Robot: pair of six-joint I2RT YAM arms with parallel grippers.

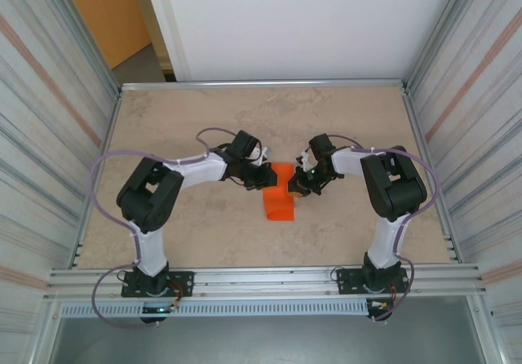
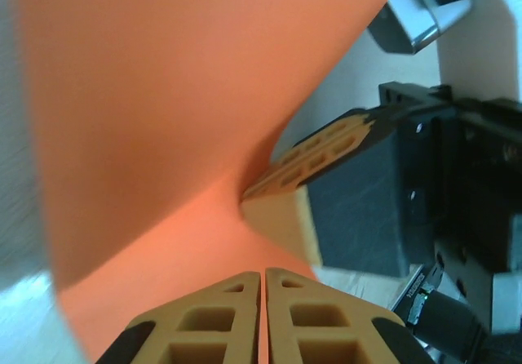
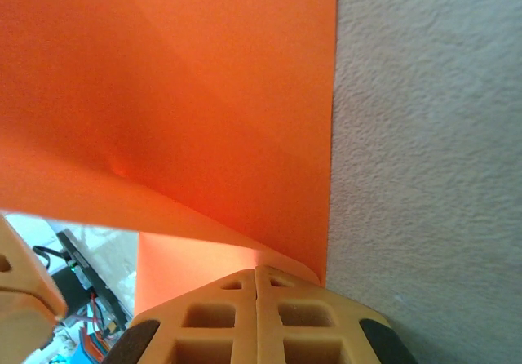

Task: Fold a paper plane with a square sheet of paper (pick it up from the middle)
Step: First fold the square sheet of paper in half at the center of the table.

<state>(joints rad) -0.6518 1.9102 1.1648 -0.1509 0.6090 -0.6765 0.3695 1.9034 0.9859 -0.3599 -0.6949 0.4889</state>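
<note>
Meeting over the middle of the desk [image 1: 204,225], the left jaws are shut, empty, and the right jaws pinch the square sheet of paper [image 1: 279,205], which bends between them. Left wrist: the left jaws are shut above the sheet. Right wrist: the right jaws are closed on its edge, beside bare desk.

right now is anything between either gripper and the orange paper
Nothing visible stands in the way. The right gripper is shut directly on the square sheet of paper, pinching its edge, and the left gripper is shut on nothing, above the sheet, which curves between the two.
</note>
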